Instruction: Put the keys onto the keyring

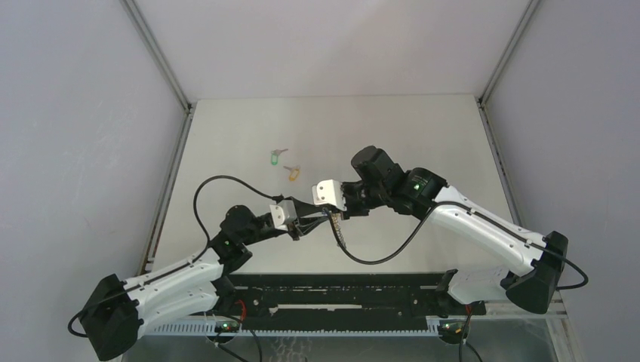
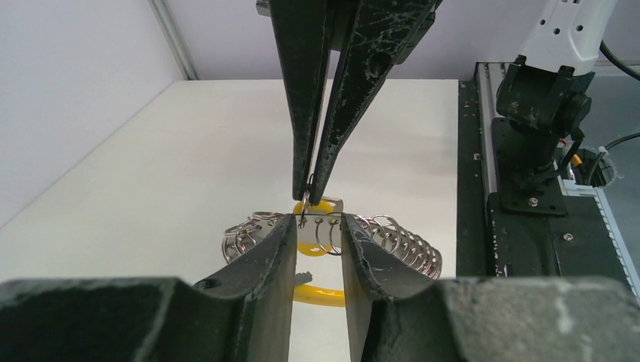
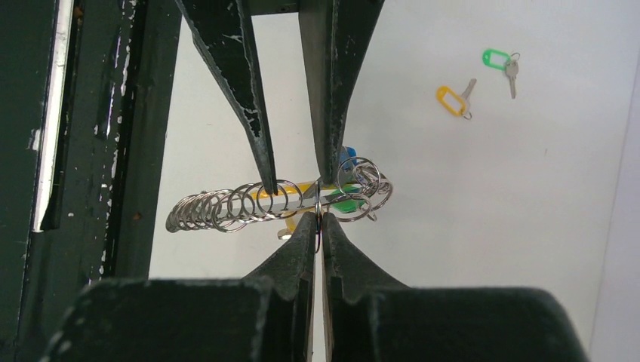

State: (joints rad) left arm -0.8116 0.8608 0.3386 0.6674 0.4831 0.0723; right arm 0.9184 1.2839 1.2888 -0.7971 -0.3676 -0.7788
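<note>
The keyring (image 2: 411,249) is a silvery strip strung with many wire rings, with a yellow tag under it, held up between the two arms. My left gripper (image 2: 317,226) is closing on the strip, one finger to each side. My right gripper (image 3: 318,220) is shut on one thin ring of the keyring (image 3: 219,210), close beside the left fingers (image 3: 264,162). A blue piece and a green piece show by the rings at that end. Two keys lie apart on the table: one with a green tag (image 3: 496,59), one with an orange tag (image 3: 451,100).
The green-tagged key (image 1: 276,158) and the orange-tagged key (image 1: 292,173) lie on the white table beyond the grippers. A black rail (image 1: 340,302) runs along the near edge behind the arm bases. Grey walls close in both sides.
</note>
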